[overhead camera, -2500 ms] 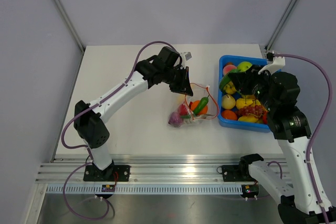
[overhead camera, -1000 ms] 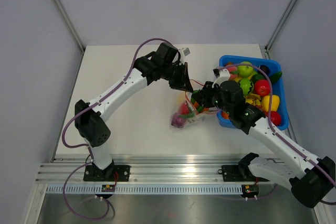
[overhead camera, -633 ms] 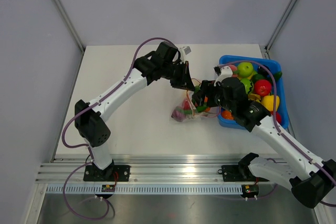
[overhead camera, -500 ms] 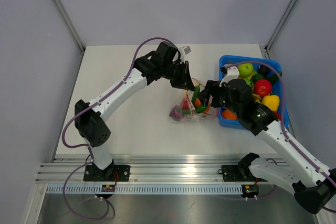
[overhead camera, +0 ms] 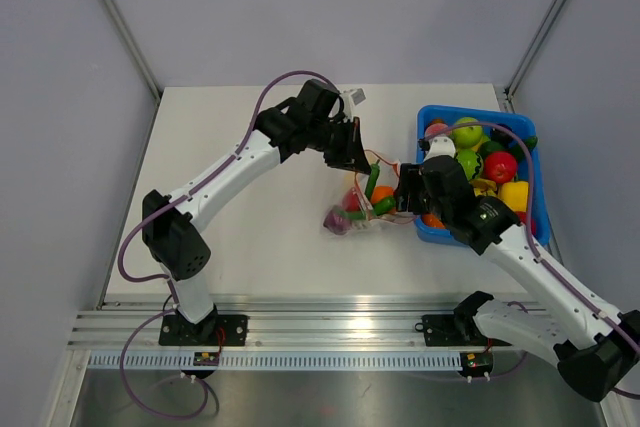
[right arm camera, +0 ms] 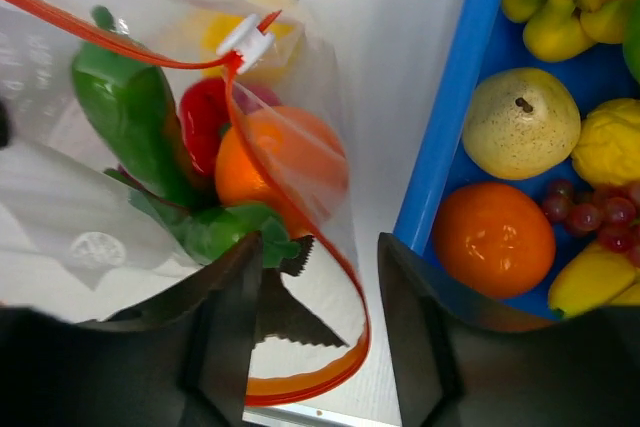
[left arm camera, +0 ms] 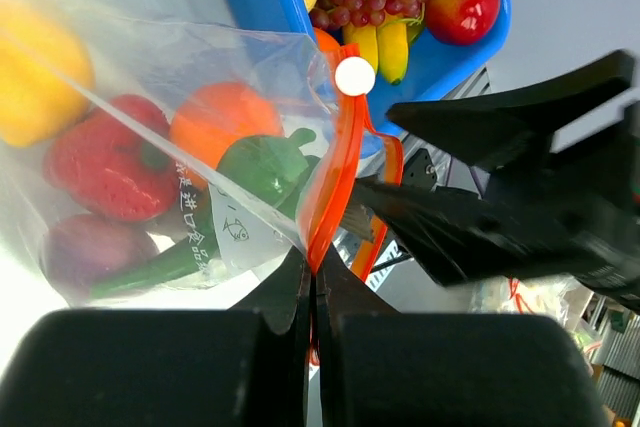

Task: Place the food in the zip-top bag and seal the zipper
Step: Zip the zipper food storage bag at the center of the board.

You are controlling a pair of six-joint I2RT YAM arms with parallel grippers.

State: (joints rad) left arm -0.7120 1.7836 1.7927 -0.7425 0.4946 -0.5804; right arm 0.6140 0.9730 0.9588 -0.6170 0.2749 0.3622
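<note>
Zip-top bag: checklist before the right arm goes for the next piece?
1. Left gripper shut on the zipper: ok.
2. Zip-top bag mouth held open: ok, the strip loops apart in the right wrist view.
3. Right gripper open, nothing in it: ok.
4. Food inside the bag, such as the orange and green vegetable: ok.
5. All food out of the blue bin: not ok, the pear and more lie there.
6. Zipper sealed: not ok.
</note>
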